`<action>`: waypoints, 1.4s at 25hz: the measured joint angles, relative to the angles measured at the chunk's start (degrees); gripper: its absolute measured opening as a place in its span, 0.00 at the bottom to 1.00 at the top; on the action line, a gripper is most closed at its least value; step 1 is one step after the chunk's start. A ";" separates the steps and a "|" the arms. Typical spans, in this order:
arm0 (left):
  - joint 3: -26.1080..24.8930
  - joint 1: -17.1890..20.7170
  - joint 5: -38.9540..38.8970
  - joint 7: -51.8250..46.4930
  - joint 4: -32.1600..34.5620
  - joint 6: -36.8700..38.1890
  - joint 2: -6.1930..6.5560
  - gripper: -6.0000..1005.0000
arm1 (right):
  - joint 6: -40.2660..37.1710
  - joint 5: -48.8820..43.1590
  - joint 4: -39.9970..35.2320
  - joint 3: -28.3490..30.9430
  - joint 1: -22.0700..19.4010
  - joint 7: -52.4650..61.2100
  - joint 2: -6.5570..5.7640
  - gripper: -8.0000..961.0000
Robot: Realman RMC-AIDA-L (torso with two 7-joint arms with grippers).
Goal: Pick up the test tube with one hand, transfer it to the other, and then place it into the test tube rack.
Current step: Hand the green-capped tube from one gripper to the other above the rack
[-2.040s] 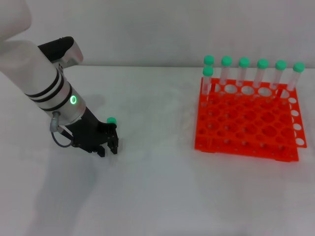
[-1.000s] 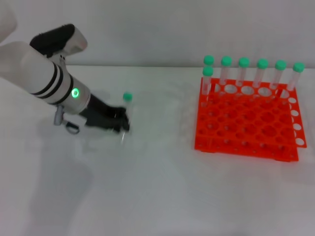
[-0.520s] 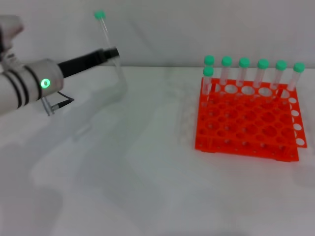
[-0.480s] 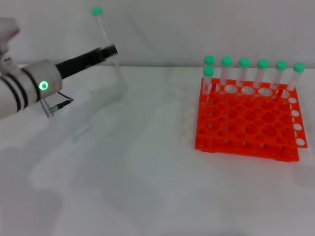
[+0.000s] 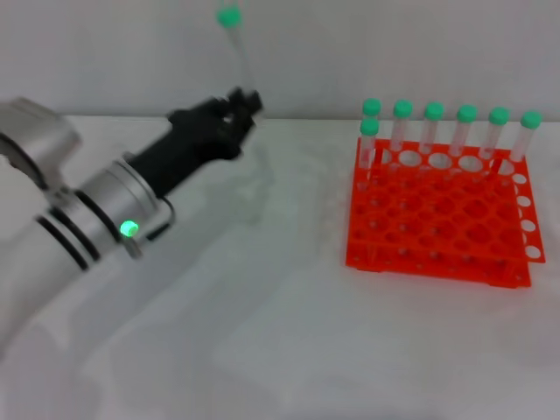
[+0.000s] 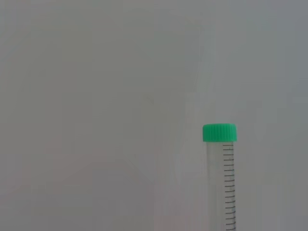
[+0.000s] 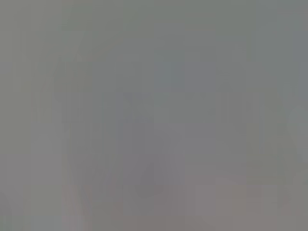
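- Nearest to us, the left arm (image 5: 87,223) rises from the lower left, white-silver with black bands and a green ring light, reaching up and toward the test tube rack (image 5: 437,214).
- At its end, the left gripper (image 5: 241,103) is raised above the table (image 5: 262,332), well to the left of the rack, with its black fingers closed on the lower end of the test tube (image 5: 238,48).
- We see the tube standing nearly upright, its long axis close to vertical with a slight lean; the green cap (image 5: 229,16) points up and tips a little away from the rack.
- In the left wrist view the same tube (image 6: 221,187) shows clear, with printed graduation marks along its length and its cap (image 6: 219,133) at the upper end, against a plain grey background.
- The orange-red rack sits on the table to the right, and seven green-capped tubes (image 5: 433,127) stand upright along its far edge.
- We do not see the right gripper; the right wrist view shows only a flat grey field.
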 joint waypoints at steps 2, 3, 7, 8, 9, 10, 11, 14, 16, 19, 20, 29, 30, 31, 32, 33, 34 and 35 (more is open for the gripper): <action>0.01 0.37 0.95 4.81 3.90 -1.78 -0.13 0.19 | -4.23 -4.70 -1.31 -0.05 0.52 1.90 -0.48 0.80; 0.01 0.31 2.57 7.84 6.94 -3.06 -0.17 0.19 | -6.41 -8.29 -2.44 -0.07 1.17 2.92 -0.63 0.80; 0.01 -0.03 7.04 11.69 10.50 -4.17 -0.30 0.19 | -8.97 -18.61 -4.90 -0.12 4.05 5.75 0.31 0.81; -0.01 -0.13 8.47 13.40 11.55 -4.67 -0.36 0.19 | -9.12 -19.82 -5.14 -0.13 4.57 6.34 0.56 0.81; -0.04 -0.22 10.58 16.91 13.93 -5.94 -0.44 0.19 | -9.10 -20.65 -5.30 -0.03 5.26 7.42 1.10 0.81; -0.04 -0.22 10.58 16.91 13.93 -5.94 -0.44 0.19 | -9.00 -21.14 -5.40 0.10 5.81 8.59 1.65 0.81; -0.04 -0.17 11.25 18.57 15.25 -6.67 -0.47 0.19 | -8.87 -21.22 -5.47 0.25 6.22 9.52 2.07 0.81; -0.06 0.06 12.63 19.71 16.92 -7.34 -0.54 0.19 | -8.33 -21.31 -5.53 0.32 6.95 10.50 2.63 0.80; -0.07 0.14 13.83 19.83 17.74 -7.68 -0.63 0.19 | -7.34 -21.06 -5.70 0.41 7.01 10.56 3.05 0.80; -0.09 0.26 14.74 20.04 18.47 -8.09 -0.70 0.19 | -4.28 -20.72 -6.45 0.46 6.86 10.32 3.57 0.80; -0.09 0.26 14.91 20.09 18.59 -8.12 -0.72 0.19 | -3.07 -20.71 -6.67 0.45 6.82 10.24 3.75 0.80; -0.12 -0.16 17.35 20.35 19.72 -10.66 -0.77 0.19 | 0.99 -21.45 -7.92 -0.20 8.11 9.99 4.65 0.78; -0.13 -0.20 17.51 20.36 19.74 -10.79 -0.77 0.19 | 1.32 -21.73 -7.93 -0.25 8.45 9.99 4.69 0.77; -0.13 -0.20 17.51 20.36 19.74 -10.79 -0.77 0.19 | 1.61 -22.08 -7.93 -0.27 8.71 10.00 4.71 0.77; -0.14 -0.27 17.76 20.38 19.76 -10.96 -0.77 0.19 | 1.83 -22.33 -7.94 -0.29 8.92 10.02 4.73 0.76; -0.16 -0.31 17.91 20.42 19.77 -11.09 -0.77 0.19 | 2.20 -22.90 -7.95 -0.41 9.18 10.17 4.74 0.76; -0.16 -0.32 17.95 20.43 19.77 -11.16 -0.77 0.19 | 2.52 -23.34 -7.96 -0.51 9.44 10.28 4.74 0.75; -0.19 -0.33 18.01 20.46 19.77 -11.29 -0.77 0.19 | 2.87 -23.78 -7.99 -0.61 9.74 10.41 4.74 0.75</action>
